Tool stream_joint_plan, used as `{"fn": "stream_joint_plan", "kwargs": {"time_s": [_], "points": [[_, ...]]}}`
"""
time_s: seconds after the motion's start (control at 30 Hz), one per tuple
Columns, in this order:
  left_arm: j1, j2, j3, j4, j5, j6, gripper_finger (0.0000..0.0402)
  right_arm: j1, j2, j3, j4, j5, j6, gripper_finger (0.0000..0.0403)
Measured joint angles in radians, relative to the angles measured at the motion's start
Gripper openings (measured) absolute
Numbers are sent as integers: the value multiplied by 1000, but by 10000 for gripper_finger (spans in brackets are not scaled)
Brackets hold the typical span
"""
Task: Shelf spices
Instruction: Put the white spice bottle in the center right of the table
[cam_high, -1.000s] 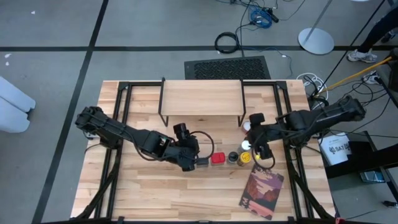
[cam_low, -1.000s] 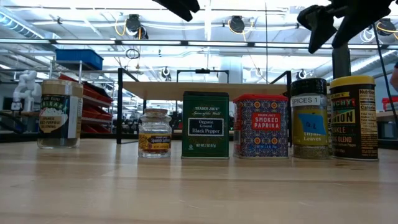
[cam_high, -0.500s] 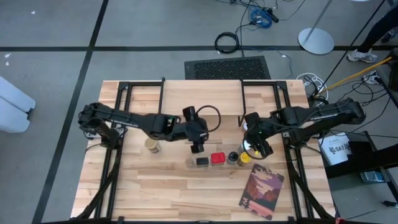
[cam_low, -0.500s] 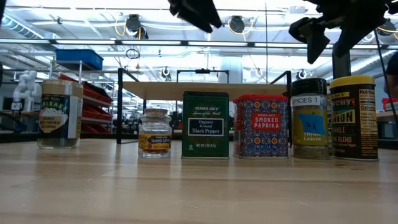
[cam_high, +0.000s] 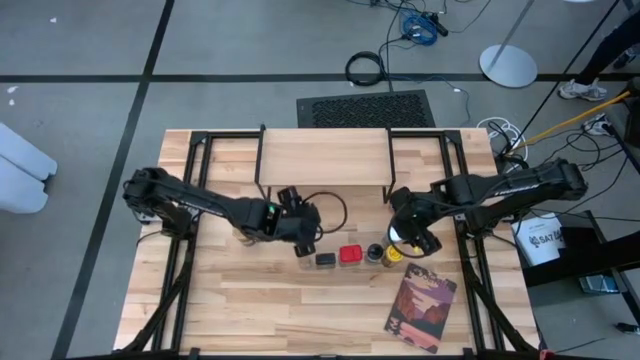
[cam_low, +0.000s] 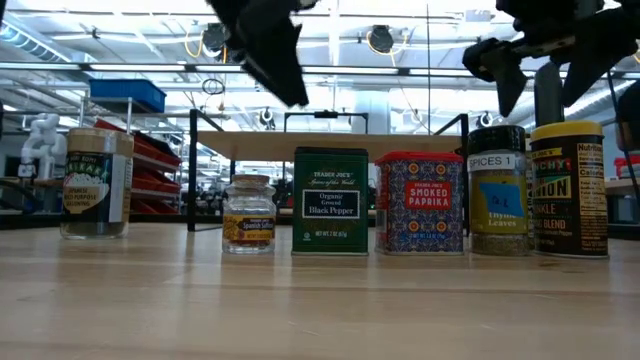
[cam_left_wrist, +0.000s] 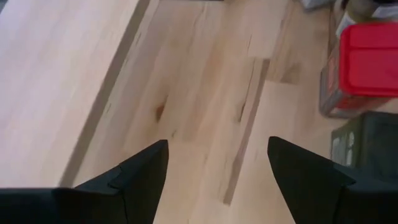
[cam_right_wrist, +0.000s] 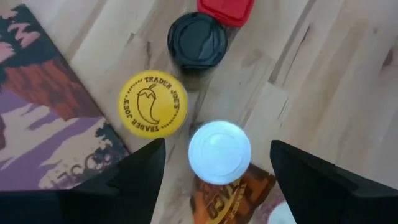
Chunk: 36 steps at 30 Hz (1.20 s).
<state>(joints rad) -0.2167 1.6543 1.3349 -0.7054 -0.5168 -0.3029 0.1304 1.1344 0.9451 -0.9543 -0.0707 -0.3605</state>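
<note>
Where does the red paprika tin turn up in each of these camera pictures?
High view: paprika tin, red top, mid-row in front of the shelf.
Low view: centre-right, right of the green pepper tin.
Left wrist view: red lid at the upper right.
Right wrist view: red corner at the top edge.
Shared landmark: the black-topped jar beside it, seen in the high and low views.

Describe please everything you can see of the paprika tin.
The paprika tin is a squarish tin that looks like metal, with a red lid and blue-and-red patterned sides; its label reads "Smoked Paprika". It stands upright on the table, in a row between the green pepper tin and a black-capped jar. In the high view its red top shows. No gripper touches it.
</note>
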Motion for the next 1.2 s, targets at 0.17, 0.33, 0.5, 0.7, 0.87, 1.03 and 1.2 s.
{"fn": "stream_joint_plan", "kwargs": {"time_s": [0.17,0.33,0.5,0.7,0.87,1.03,1.2], "points": [[-14,0,-47,74,-38,-37,283,1,54,0,-10,22,-76,277],[-15,-1,-46,113,-42,-31,283,1,121,0,-12,49,-118,276],[-15,-3,-46,117,-42,-28,283,1,170,0,-14,54,-141,276],[-15,-3,-46,116,-41,-6,283,1,196,0,-9,73,-153,275],[-15,-3,-46,117,-40,-4,283,1,224,0,-8,73,-152,258],[-15,-3,-46,117,-38,-3,283,1,241,0,-9,71,-143,225],[-15,-4,-46,117,-38,2,283,1,242,2,-19,69,-124,202]]}}
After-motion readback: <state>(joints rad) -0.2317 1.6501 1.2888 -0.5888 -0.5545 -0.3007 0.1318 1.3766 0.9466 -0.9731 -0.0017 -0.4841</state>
